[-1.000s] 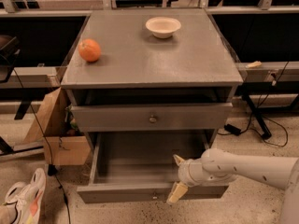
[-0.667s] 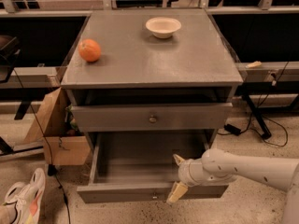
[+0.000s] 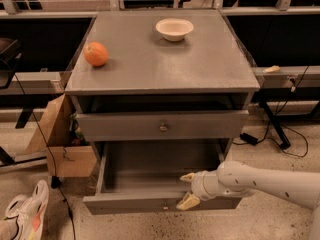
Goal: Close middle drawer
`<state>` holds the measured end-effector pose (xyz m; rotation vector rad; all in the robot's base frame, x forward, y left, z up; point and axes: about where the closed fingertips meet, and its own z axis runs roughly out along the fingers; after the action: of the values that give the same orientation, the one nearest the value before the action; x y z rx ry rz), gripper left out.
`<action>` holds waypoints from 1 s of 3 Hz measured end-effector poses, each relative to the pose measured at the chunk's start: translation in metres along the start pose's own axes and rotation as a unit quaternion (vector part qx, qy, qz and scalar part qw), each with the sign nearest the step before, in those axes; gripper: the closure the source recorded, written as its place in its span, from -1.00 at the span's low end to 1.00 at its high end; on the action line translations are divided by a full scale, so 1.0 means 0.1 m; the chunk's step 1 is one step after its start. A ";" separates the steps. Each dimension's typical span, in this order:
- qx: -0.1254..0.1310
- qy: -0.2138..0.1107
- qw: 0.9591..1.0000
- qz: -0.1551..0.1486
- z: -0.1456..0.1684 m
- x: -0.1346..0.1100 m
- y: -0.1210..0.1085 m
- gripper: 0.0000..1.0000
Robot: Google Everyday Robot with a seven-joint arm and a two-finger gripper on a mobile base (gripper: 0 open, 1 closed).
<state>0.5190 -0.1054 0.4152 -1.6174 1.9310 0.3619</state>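
Observation:
The middle drawer (image 3: 150, 202) is pulled far out of the grey cabinet (image 3: 160, 64). Its deep box is empty, and its low front panel has a small knob (image 3: 164, 207) at centre. My gripper (image 3: 188, 189) reaches in from the right, at the front panel just right of the knob. Its fingers are spread: one fingertip (image 3: 187, 176) is over the inside of the drawer and the other is in front of the panel. It holds nothing.
The taller-fronted drawer (image 3: 162, 126) above stands slightly out. An orange (image 3: 95, 54) and a white bowl (image 3: 174, 29) sit on the cabinet top. A cardboard box (image 3: 60, 144) stands at the left, a shoe (image 3: 25, 211) lies on the floor at the lower left, and cables (image 3: 280, 139) lie at the right.

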 end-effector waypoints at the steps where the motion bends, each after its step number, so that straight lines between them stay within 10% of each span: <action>1: 0.000 0.000 1.000 0.000 0.00 0.00 0.01 0.31; 2: 0.012 -0.011 1.000 -0.012 -0.02 0.00 -0.04 0.77; 3: 0.022 -0.019 0.999 -0.022 -0.01 -0.03 -0.09 0.81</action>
<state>0.5280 -0.1062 0.4194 -1.6099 1.8599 0.3285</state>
